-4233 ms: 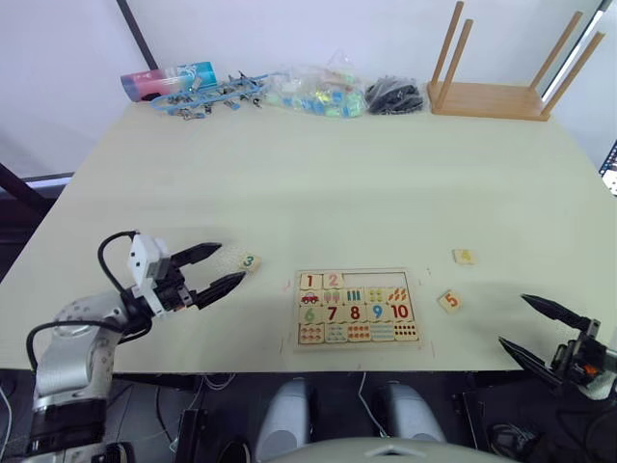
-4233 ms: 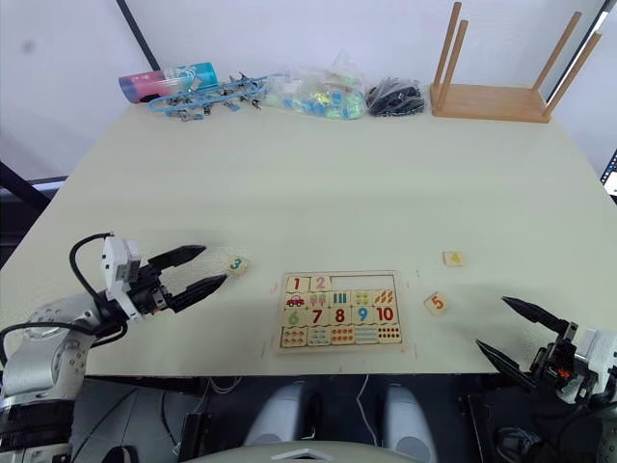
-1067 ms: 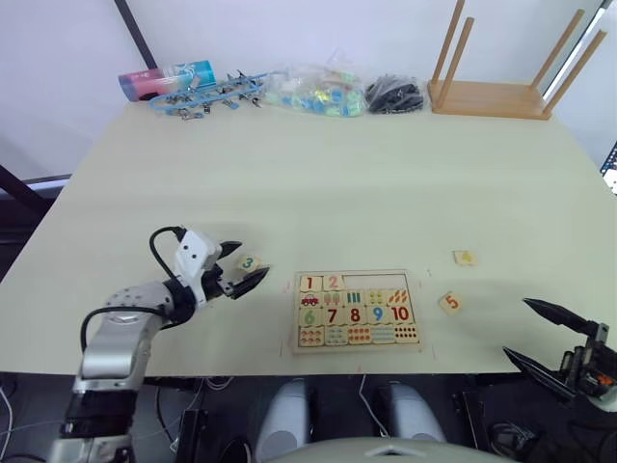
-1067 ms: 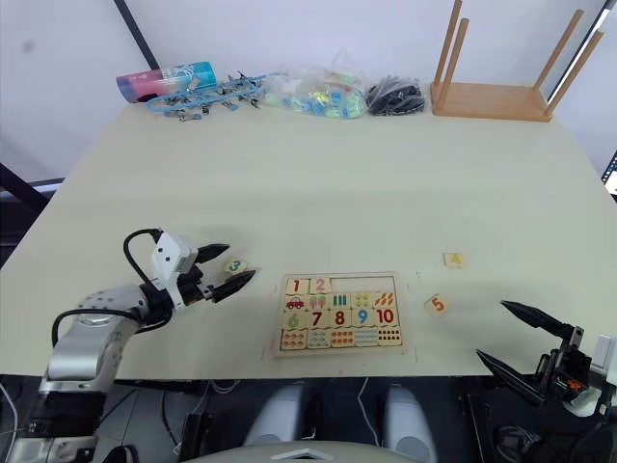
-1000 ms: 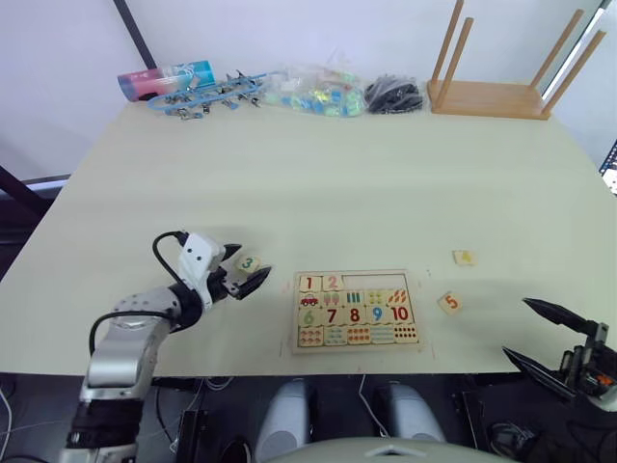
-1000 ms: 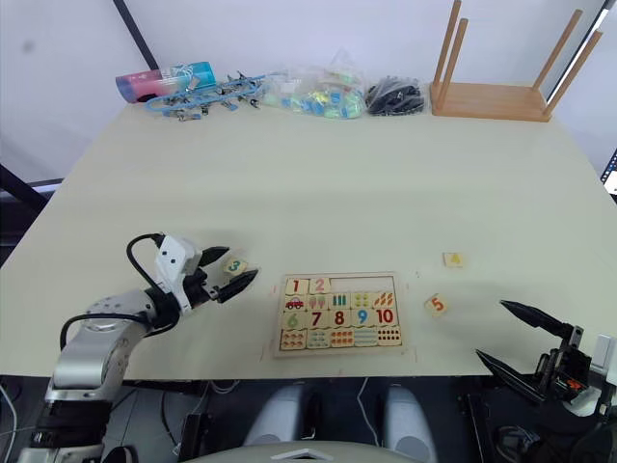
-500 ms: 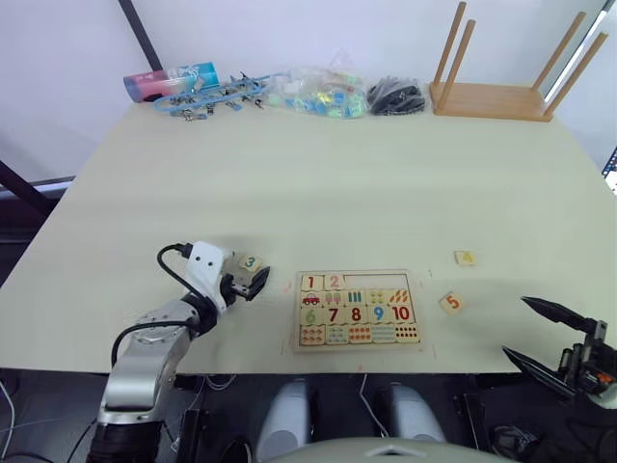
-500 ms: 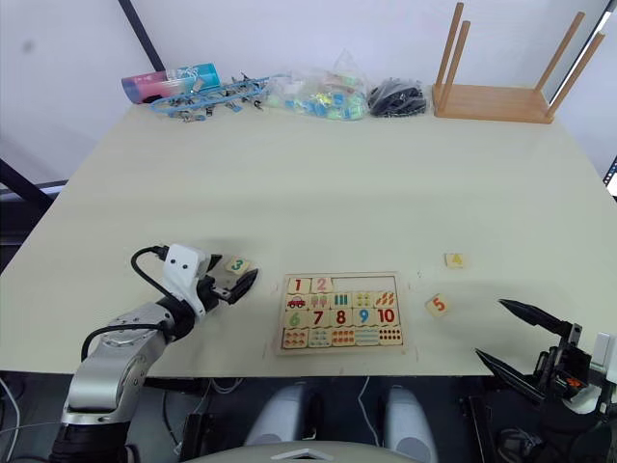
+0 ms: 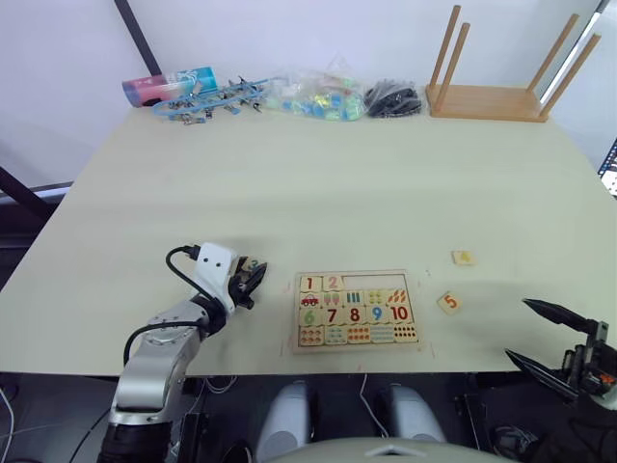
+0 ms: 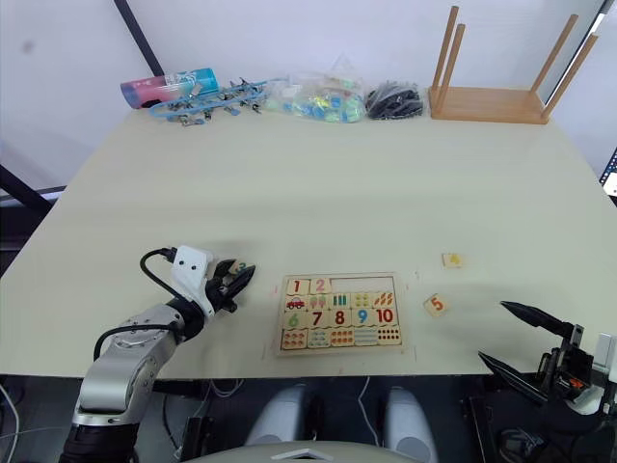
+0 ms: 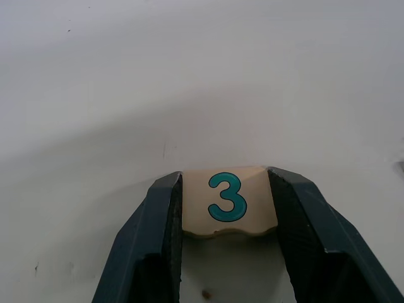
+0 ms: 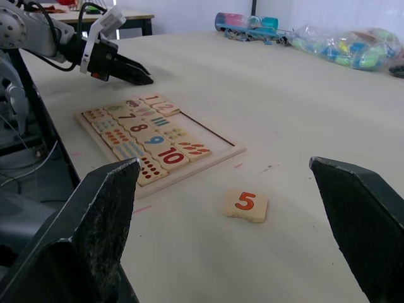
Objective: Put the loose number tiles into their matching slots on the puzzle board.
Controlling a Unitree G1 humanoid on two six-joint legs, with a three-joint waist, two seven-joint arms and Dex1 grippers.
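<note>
Tile 3 (image 11: 228,201), pale wood with a teal digit, sits pinched between the 2 black fingers of the left gripper (image 9: 249,285), low on the tabletop (image 9: 318,183) at the lower left of the head view, just left of the puzzle board (image 9: 355,309). At the lower right corner the right gripper (image 9: 549,338) hangs off the tabletop's near edge, its jaws spread wide and holding nothing. On the board, tiles 1 and 2 fill the leftmost slots (image 9: 384,282) of the far row; the remaining 3 recesses show bare. Right of the board lies tile 5 (image 9: 447,302), and a little farther back tile 4 (image 9: 464,258). Along the far edge sit a pink-and-blue tube (image 9: 169,83), blue clips (image 9: 217,95), a clear bag (image 9: 316,95), black cables (image 9: 393,96) and a wooden stand (image 9: 501,92) with slanted dowels.
</note>
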